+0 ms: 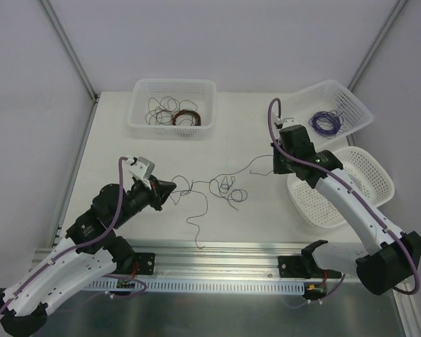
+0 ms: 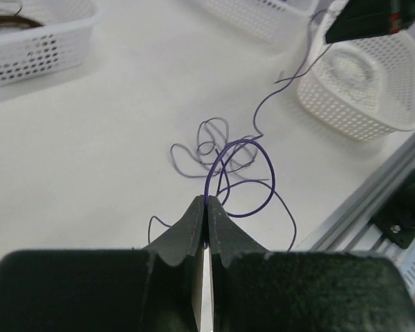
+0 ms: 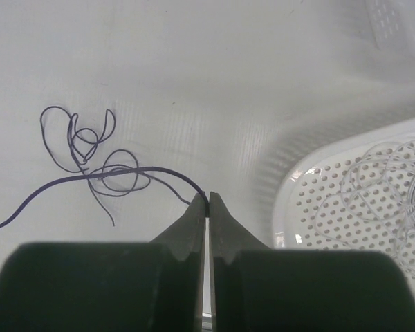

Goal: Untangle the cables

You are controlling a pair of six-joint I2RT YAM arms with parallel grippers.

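Note:
The cables (image 1: pixel 224 188) are a loose clump of hair-thin dark and purple wires lying on the white table between the two arms. My left gripper (image 1: pixel 170 189) is shut on a purple wire at the clump's left end. In the left wrist view (image 2: pixel 206 202) the wire loops out from the closed tips toward the clump (image 2: pixel 221 149). My right gripper (image 1: pixel 276 166) is shut on a wire end at the clump's right. In the right wrist view (image 3: pixel 208 198) that wire runs left to the tangle (image 3: pixel 90 155). One strand trails toward the table's front edge (image 1: pixel 196 235).
A white basket (image 1: pixel 172 128) at the back left holds dark wires and a red-brown coil. A tilted basket (image 1: pixel 358 105) at the back right holds a purple coil. A third basket (image 1: pixel 309 203) beside the right arm holds whitish wire. An aluminium rail (image 1: pixel 217 270) runs along the front.

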